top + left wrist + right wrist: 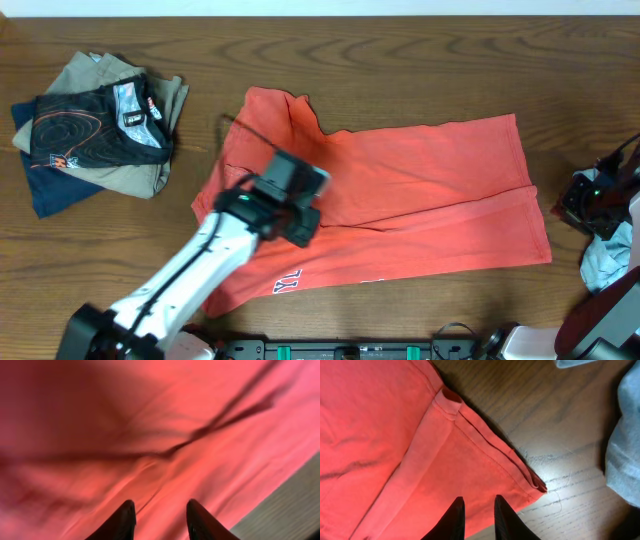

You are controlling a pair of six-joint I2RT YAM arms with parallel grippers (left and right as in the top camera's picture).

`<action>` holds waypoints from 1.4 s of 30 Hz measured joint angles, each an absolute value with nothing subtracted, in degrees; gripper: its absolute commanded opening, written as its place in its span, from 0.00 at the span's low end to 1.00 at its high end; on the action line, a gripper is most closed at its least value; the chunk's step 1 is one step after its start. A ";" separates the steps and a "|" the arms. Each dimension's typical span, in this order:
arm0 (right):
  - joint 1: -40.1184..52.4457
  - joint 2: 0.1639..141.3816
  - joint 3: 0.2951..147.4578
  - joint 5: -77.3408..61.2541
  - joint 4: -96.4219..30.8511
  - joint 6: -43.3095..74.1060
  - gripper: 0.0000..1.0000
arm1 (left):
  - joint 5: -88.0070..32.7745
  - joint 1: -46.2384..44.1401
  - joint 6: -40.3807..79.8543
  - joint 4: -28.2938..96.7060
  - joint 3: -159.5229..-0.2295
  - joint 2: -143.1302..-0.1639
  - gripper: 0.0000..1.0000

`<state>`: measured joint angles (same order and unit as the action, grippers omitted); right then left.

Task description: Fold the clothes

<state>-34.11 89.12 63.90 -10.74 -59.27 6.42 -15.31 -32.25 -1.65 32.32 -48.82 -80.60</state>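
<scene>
The coral-red T-shirt [420, 190] is lying spread flat across the middle of the wooden table [420, 60], its long side running left to right. A strip of white lettering [288, 283] is showing at its near edge. At the near right, a light-blue garment [606, 258] is lying crumpled at the table edge, apart from the T-shirt. The left arm [190, 275] is reaching from the near left corner over the left part of the T-shirt. The left gripper [160, 521] is positioned over the red cloth there, above a creased area; its fingers are standing parted and nothing is sitting between them. The right gripper [476, 520] is hovering above the right end of the T-shirt, close to a hem corner where the stitched edge is meeting bare wood; its fingers are standing narrowly apart with no cloth between them. The right fingertips are not touching the fabric; whether the left ones are touching it cannot be told. At the far left, a stack of folded clothes [100, 72] is resting well apart from the T-shirt, with a black garment [80, 130] bearing orange print lying on top.
</scene>
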 measured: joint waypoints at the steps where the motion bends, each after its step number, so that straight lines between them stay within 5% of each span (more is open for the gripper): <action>1: -34.11 89.12 63.90 -10.74 -59.46 6.39 0.19 | -15.20 -34.13 -2.81 30.98 -48.82 -81.47 0.42; 12: -34.11 89.12 63.90 -10.81 -61.08 6.26 0.19 | -12.01 -45.67 -8.88 14.28 -48.90 -89.71 0.43; 34: -34.11 89.12 63.90 -12.01 -61.87 6.26 0.19 | -11.57 -47.55 -10.22 6.85 -48.90 -98.28 0.46; 39: -34.09 89.12 63.90 -12.01 -61.89 6.26 0.19 | -11.35 -47.70 -10.22 7.01 -48.90 -98.28 0.24; 42: -34.11 89.12 63.90 -12.01 -61.89 6.26 0.19 | -11.33 -47.88 -10.44 7.07 -48.90 -98.28 0.20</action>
